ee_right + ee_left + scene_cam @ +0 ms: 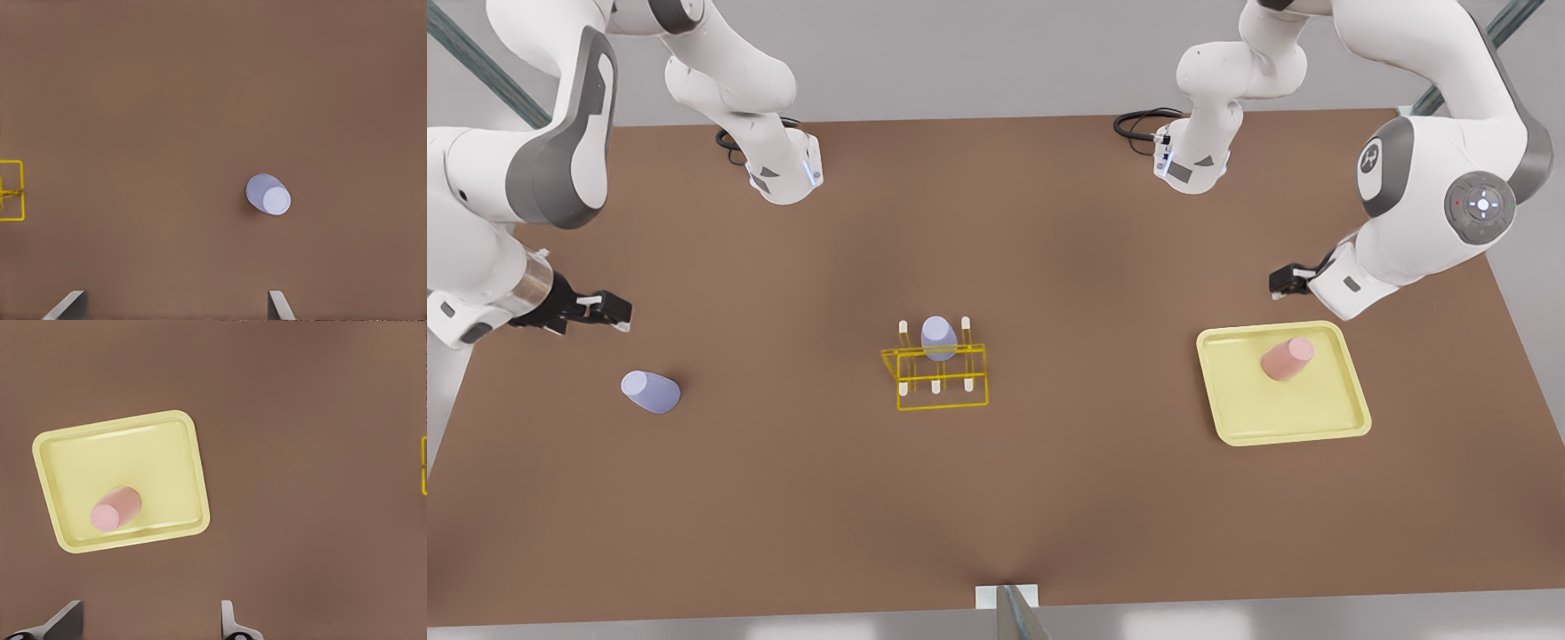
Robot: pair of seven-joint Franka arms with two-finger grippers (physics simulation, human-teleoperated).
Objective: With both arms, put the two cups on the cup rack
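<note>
The left gripper (150, 623) hovers near the salmon cup (115, 509) on the tray (183, 433), jaws apart. The right gripper (177, 305), jaws apart, hovers near the lavender cup (268, 194) on the desk (783, 498).

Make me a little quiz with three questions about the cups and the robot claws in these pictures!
1. Where is the pink cup?
A. on the yellow tray
B. on the cup rack
C. on the bare table

2. How many lavender cups are there?
A. one
B. two
C. three

3. What is the left claw doing?
A. squeezing the pink cup
B. holding the rack
C. open, holding nothing

Answers:
1 A: the pink cup sits inside the tray's rim.
2 B: one lavender cup on the table, one lavender cup on the rack.
3 C: its fingers stand apart beside the tray; the right claw is open too, near the table cup.
</note>
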